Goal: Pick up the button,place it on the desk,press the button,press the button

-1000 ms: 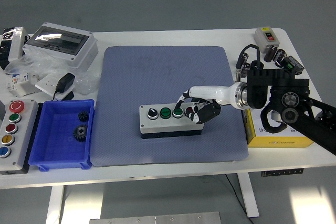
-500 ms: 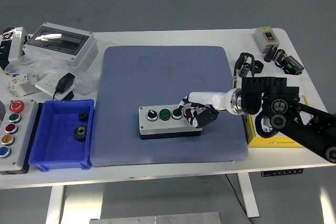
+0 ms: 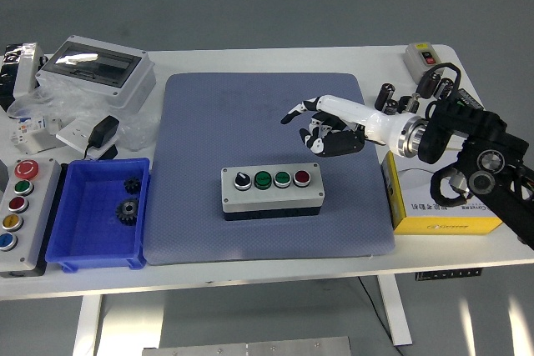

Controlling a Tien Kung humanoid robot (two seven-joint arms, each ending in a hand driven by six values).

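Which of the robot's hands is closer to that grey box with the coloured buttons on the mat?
The right hand: it hovers just beyond the button box, above its right end, not touching it. The left hand is out of view.

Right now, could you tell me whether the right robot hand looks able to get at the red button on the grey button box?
Probably yes: the right robot hand hovers, index finger stretched out, just beyond the button box, with nothing between it and the red button.
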